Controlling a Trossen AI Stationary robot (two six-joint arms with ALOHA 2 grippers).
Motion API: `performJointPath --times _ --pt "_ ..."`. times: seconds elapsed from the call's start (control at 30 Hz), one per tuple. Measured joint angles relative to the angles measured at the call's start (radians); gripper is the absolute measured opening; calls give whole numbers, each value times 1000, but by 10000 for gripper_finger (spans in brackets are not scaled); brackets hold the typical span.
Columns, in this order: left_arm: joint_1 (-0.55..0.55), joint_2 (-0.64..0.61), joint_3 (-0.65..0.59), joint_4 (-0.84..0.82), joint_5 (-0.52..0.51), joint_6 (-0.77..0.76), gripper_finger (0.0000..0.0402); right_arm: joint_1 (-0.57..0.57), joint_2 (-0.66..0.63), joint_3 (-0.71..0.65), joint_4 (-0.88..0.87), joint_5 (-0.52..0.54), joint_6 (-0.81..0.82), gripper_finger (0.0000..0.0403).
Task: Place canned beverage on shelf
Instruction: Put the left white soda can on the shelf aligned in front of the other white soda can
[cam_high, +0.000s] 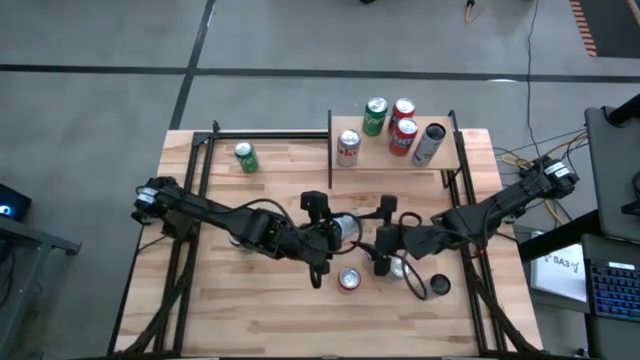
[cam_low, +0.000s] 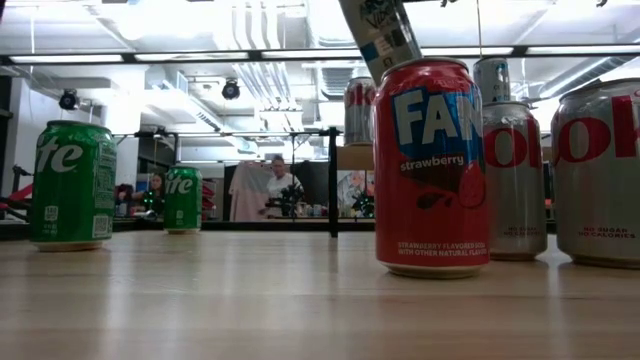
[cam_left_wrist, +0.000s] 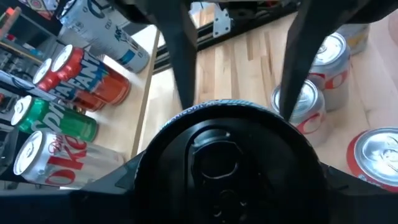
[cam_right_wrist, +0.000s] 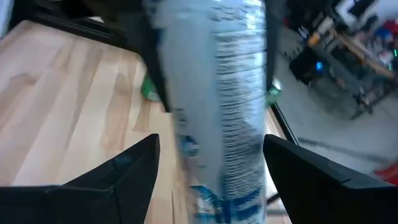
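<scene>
My left gripper (cam_high: 335, 236) is shut on a tall white-and-blue can (cam_right_wrist: 233, 106) with a black lid (cam_left_wrist: 217, 162), above the table's middle. In the low view the can (cam_low: 380, 35) hangs tilted in the air. My right gripper (cam_high: 383, 250) is open. Its fingers (cam_right_wrist: 124, 180) stand on either side of the can's body, and I cannot tell whether they touch it. The shelf (cam_high: 385, 162), a light wood board with black posts, is at the far right. It bears a green can (cam_high: 375, 115), two red cans (cam_high: 403, 135), a silver can (cam_high: 348, 148) and a standing white can (cam_high: 428, 143). My left gripper pinches the can's side wall (cam_left_wrist: 181, 121) between its two fingers, near the black-lidded end. The fingers (cam_left_wrist: 177, 56) lie along the can. The can is lifted clear of the table and tilted.
A green can (cam_high: 245, 157) stands at the far left of the table (cam_high: 250, 310). A red-topped can (cam_high: 349, 280), a silver can (cam_high: 400, 266) and a black-topped can (cam_high: 438, 286) stand near the grippers. Black frame rails (cam_high: 205, 170) run along both table sides.
</scene>
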Motion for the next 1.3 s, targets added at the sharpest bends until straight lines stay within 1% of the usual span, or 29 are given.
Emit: performJointPath --times 0.13,0.27,0.37,0.5,0.63,0.67,0.73,0.8,0.87,0.97,1.07,1.13,1.2,1.3 --pt "1 0 0 7 -3 -3 236 -31 35 42 -71 -2 36 277" --pt "0 0 0 15 -2 -3 236 -57 82 88 -106 -44 7 278" --pt "1 0 -1 11 -4 13 236 -74 118 140 -165 -50 -22 277" --pt "2 0 -2 5 -10 34 236 -91 145 194 -228 -50 -35 265" --pt "2 0 -2 5 -21 48 236 -106 152 211 -241 -57 -50 252" --pt "2 0 -2 2 -23 48 242 -112 152 211 -241 -64 -51 252" --pt "3 0 -2 0 -17 49 260 -123 152 211 -238 -102 -48 260" --pt "2 0 -2 7 2 54 268 -132 151 211 -231 -152 -48 276" --pt "2 1 -1 17 2 52 263 -137 152 211 -220 -169 -35 295" --pt "2 1 1 29 -1 44 243 -144 153 211 -211 -162 -24 320" --pt "2 1 1 41 -2 44 238 -147 161 210 -194 -162 -26 331" --pt "2 1 1 45 -2 42 238 -146 162 208 -187 -161 -40 328" --pt "2 1 2 45 -4 39 239 -146 162 207 -175 -162 -42 316" --pt "2 1 2 45 -6 38 256 -146 161 204 -173 -164 -43 280"
